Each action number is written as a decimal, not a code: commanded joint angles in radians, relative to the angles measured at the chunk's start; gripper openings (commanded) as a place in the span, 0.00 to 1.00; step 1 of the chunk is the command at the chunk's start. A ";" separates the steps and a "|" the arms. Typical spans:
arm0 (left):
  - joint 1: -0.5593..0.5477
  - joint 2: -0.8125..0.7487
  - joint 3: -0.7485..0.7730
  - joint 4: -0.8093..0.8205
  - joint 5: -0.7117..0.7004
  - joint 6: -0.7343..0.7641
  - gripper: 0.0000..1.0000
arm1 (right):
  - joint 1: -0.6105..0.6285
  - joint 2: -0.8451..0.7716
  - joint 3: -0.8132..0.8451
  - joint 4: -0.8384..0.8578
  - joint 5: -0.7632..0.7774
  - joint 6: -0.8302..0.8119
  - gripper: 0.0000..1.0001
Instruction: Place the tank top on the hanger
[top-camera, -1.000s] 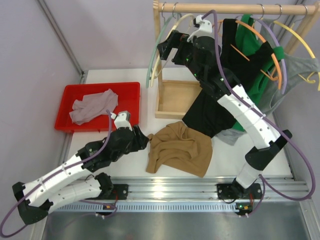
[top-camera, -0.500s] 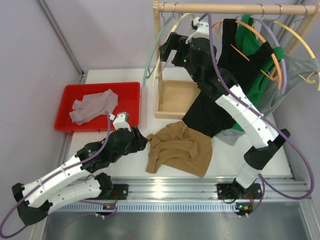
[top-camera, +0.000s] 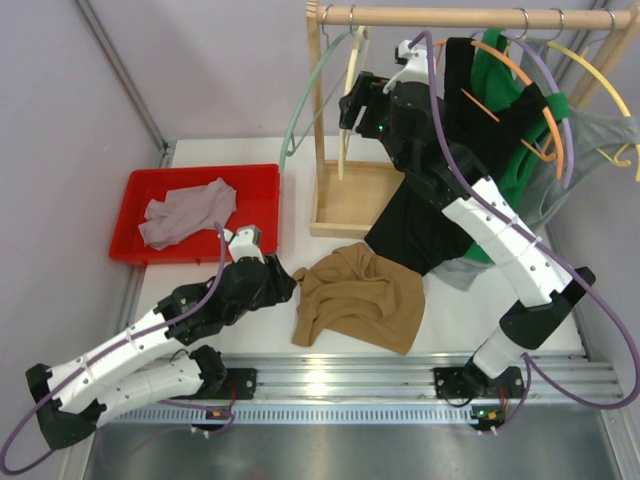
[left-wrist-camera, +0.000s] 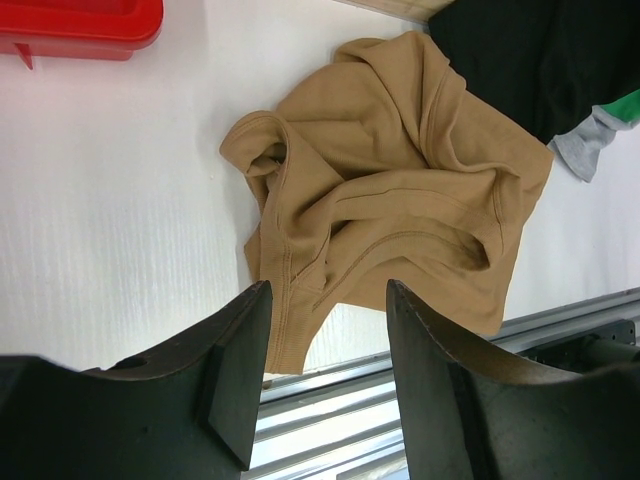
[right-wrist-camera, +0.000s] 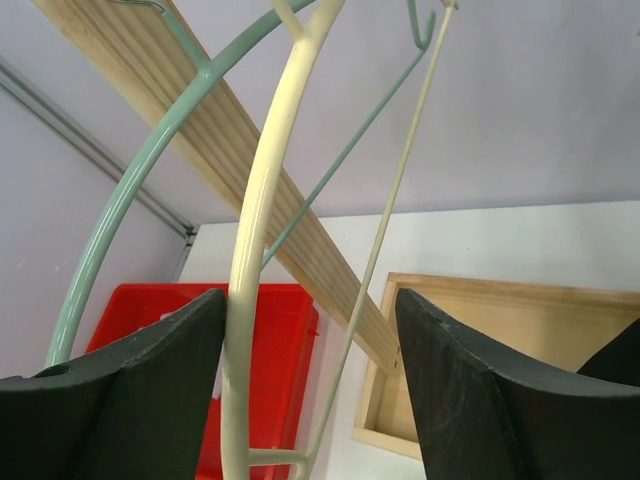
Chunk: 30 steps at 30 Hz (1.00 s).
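Note:
The tan tank top (top-camera: 355, 300) lies crumpled on the white table in front of the arms; the left wrist view shows the tank top (left-wrist-camera: 390, 190) just past the fingers. My left gripper (top-camera: 285, 283) is at its left edge, open (left-wrist-camera: 328, 290), with nothing between the fingers. The cream hanger (top-camera: 348, 110) hangs from the wooden rail (top-camera: 450, 16). High at the rack, my right gripper (top-camera: 352, 100) straddles it. In the right wrist view the hanger's arm (right-wrist-camera: 250, 230) rests against the left finger (right-wrist-camera: 150, 400), and the gripper (right-wrist-camera: 310, 300) is open.
A pale green hanger (top-camera: 300, 110) hangs left of the cream one. The rack's wooden box base (top-camera: 350, 200) is below. A black top (top-camera: 420, 230), green and grey garments and several coloured hangers (top-camera: 545, 110) crowd the right. A red tray (top-camera: 200, 215) holds a grey-lilac garment (top-camera: 185, 215).
My right gripper has shifted right at the rail and its jaws have narrowed around the cream hanger, which has swung edge-on. The green hanger swung left. The left arm has not moved.

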 joint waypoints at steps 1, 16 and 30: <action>-0.003 0.006 -0.003 0.036 -0.004 0.000 0.54 | 0.014 -0.046 0.007 -0.007 0.038 -0.042 0.68; -0.003 0.022 -0.007 0.052 0.003 0.005 0.54 | 0.023 -0.032 0.032 -0.076 0.078 -0.137 0.63; -0.003 0.026 -0.011 0.055 0.003 0.003 0.54 | 0.025 0.000 0.087 -0.125 -0.046 -0.292 0.40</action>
